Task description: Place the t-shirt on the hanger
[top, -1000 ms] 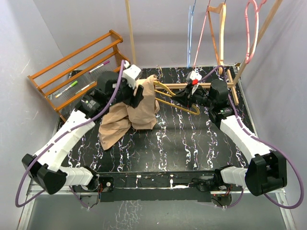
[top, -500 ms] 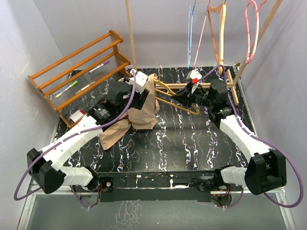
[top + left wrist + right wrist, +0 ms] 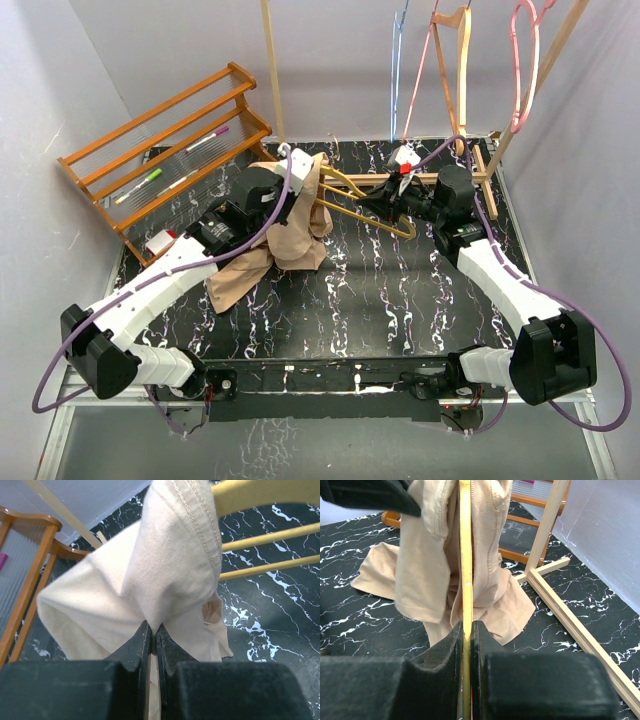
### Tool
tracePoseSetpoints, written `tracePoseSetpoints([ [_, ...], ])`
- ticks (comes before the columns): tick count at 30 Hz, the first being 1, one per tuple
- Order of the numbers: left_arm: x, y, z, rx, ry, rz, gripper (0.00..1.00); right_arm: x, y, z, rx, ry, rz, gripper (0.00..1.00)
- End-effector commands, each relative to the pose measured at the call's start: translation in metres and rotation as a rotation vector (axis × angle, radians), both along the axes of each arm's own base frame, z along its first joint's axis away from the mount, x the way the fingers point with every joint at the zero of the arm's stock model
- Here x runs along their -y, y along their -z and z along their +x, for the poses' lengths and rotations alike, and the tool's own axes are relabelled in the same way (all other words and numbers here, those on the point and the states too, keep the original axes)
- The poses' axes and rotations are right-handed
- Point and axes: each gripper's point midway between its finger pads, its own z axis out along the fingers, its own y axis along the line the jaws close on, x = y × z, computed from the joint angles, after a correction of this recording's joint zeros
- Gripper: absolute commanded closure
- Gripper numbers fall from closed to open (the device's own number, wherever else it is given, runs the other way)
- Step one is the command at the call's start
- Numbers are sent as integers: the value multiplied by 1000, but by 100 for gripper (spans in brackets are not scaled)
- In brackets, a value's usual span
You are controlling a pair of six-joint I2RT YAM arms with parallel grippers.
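The left fingers are pressed together on a fold of the t-shirt, which hangs bunched over the left end of the hanger, its lower part pooled on the surface; the cloth looks light, limp and prone to slip, so a stitched hem or the neckline seems the firmer place to hold; the hanger is thin and stiff, likely to twist in a narrow pinch; the right fingers are clamped on its yellow bar.
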Motion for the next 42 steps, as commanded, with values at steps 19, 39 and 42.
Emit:
tracePoseSetpoints([
  [19,-33,-86,-8,87,165,188,100,-7,-22,-15,110,-115,-30,92],
  [39,31,-140,-84,-137,592,-162,100,-6,-26,-12,133,-83,0,92],
  [42,25,-156,-83,-137,591,-206,100,-1,-24,-8,137,-35,-5,92],
])
